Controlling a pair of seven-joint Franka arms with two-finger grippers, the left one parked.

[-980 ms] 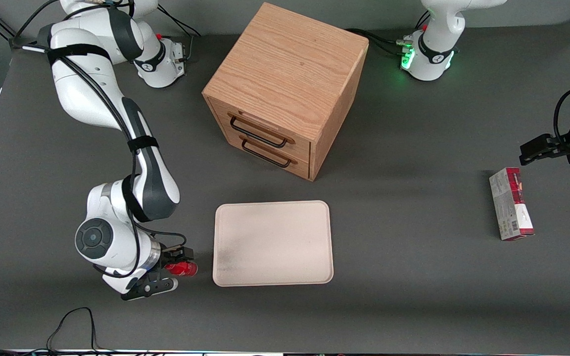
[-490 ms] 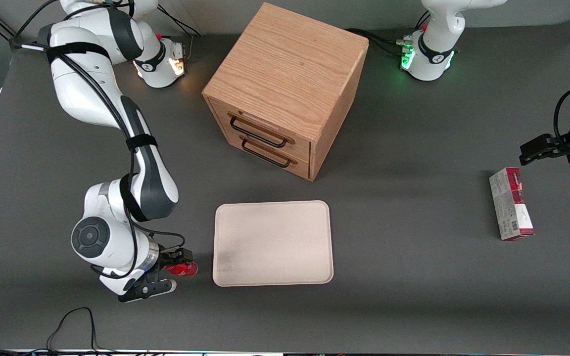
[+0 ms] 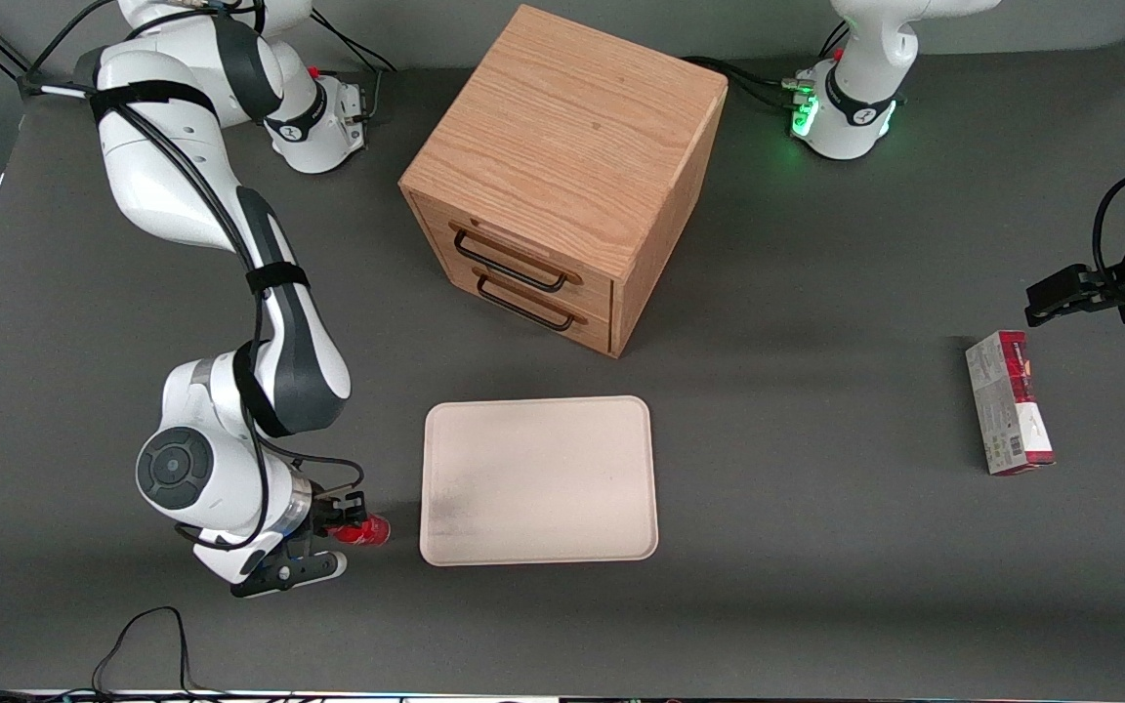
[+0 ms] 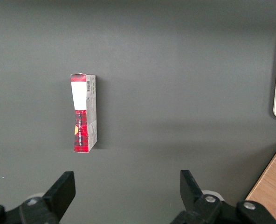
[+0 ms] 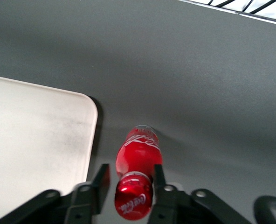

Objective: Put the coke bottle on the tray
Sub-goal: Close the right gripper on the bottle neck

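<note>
The coke bottle [image 3: 367, 530], small, red and red-capped, stands upright on the dark table next to the tray's [image 3: 538, 478] short edge at the working arm's end. It is apart from the rim. My right gripper [image 3: 340, 533] is well above the table with the bottle's cap end between its fingers. In the right wrist view the gripper [image 5: 129, 176] is open. One finger [image 5: 157, 179] is against the coke bottle's [image 5: 139, 156] neck. A narrow gap shows at the other finger. The cream tray [image 5: 35, 140] has a grey smudge at its corner.
A wooden drawer cabinet [image 3: 562, 176] stands farther from the front camera than the tray. A red-and-white carton [image 3: 1009, 402] [image 4: 83, 113] lies toward the parked arm's end of the table. A black cable [image 3: 143, 635] loops near the table's front edge.
The right arm's wrist has shifted slightly away from the tray. The bottle has hardly moved on the table.
</note>
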